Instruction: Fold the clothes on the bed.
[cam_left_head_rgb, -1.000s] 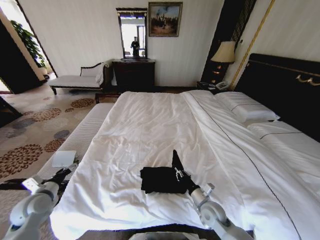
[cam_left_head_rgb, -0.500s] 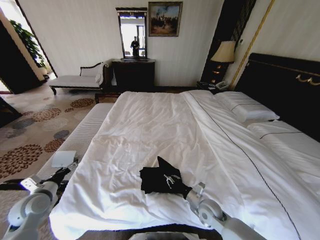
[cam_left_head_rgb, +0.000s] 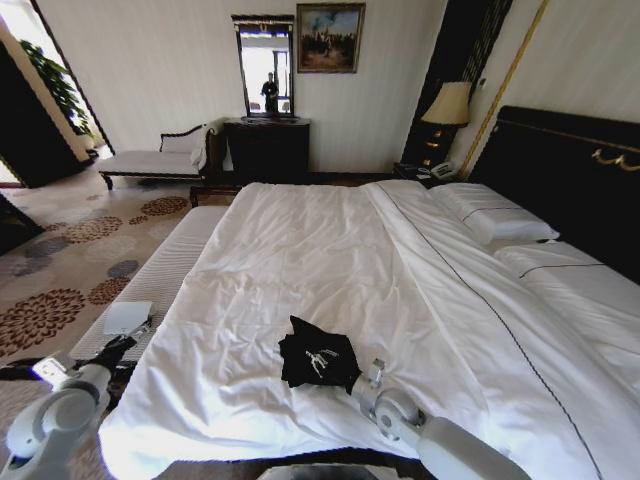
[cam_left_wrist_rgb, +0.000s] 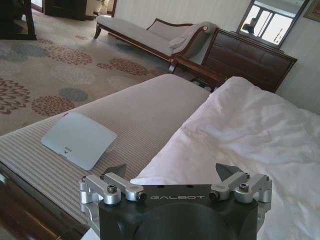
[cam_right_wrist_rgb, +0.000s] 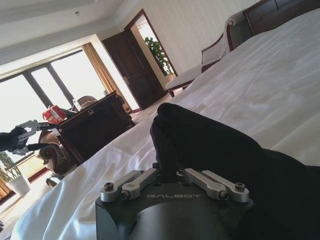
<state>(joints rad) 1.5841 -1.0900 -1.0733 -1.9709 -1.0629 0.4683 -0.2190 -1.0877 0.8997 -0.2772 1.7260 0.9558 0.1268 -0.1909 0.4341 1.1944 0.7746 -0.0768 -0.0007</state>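
- Head view: the black T-shirt (cam_left_head_rgb: 318, 362) lies bunched by the near long edge of the bed (cam_left_head_rgb: 330, 270). The right claw (cam_left_head_rgb: 362, 380) meets its right-hand corner; the shirt lies off to that claw's left. Open white sheet beyond and to both sides; long edge close behind.
- Left wrist view: left claw (cam_left_wrist_rgb: 177, 175), jaws spread wide and empty, hangs off the bed's left side over a striped bench (cam_left_wrist_rgb: 115, 125), well apart from the shirt.
- Right wrist view: right claw (cam_right_wrist_rgb: 176, 175) pinched shut on black cloth, the right arm clearly the nearer.
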